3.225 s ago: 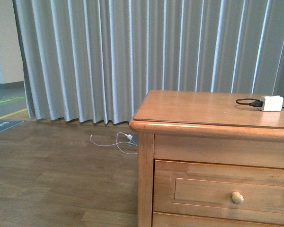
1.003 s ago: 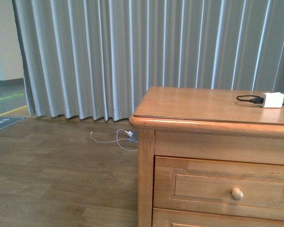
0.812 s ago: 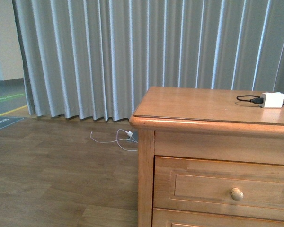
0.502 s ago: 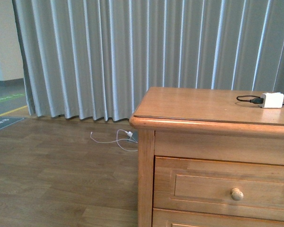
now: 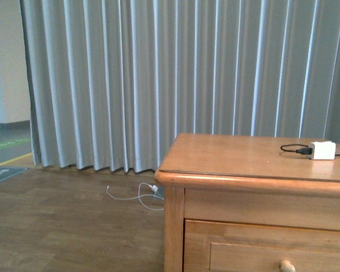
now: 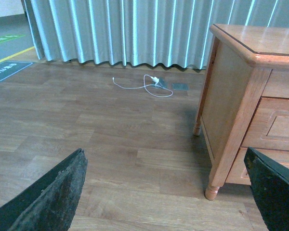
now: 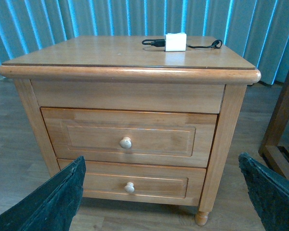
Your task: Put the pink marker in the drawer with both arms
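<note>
1. Though both my grippers are in view, neither has anything in it: my left gripper [image 6: 166, 197] shows one black finger [image 6: 48, 197] in the lower left of its wrist frame and the other in the lower right, spread wide with bare wooden floor [image 6: 86, 130] between them.
2. My right gripper [image 7: 159, 199] is the same, its fingers [image 7: 43, 197] parted at the two lower corners of its wrist frame, nothing clamped.
3. Between those right fingers stands the wooden nightstand [image 7: 130, 53], and mid-frame is the drawer [image 7: 130, 138] with its small round pale knob [image 7: 125, 142]. It is shut, so I cannot see what it holds. A similar drawer [image 7: 135, 180] sits directly below, also shut.
4. On the nightstand top, upper centre of the right wrist frame, is a white charger block [image 7: 175, 42] with a black cable [image 7: 202, 45].
5. Farther off, a white cable [image 6: 149, 84] lies on the floor before the grey curtain [image 5: 158, 85].
6. The pink marker appears in no view; I cannot say where it is.
7. Risks, as I judge them: reaching for the lower knob instead of the upper, since the two look alike; my wide fingers slipping off that small round knob; and committing an arm before the marker is found.
</note>
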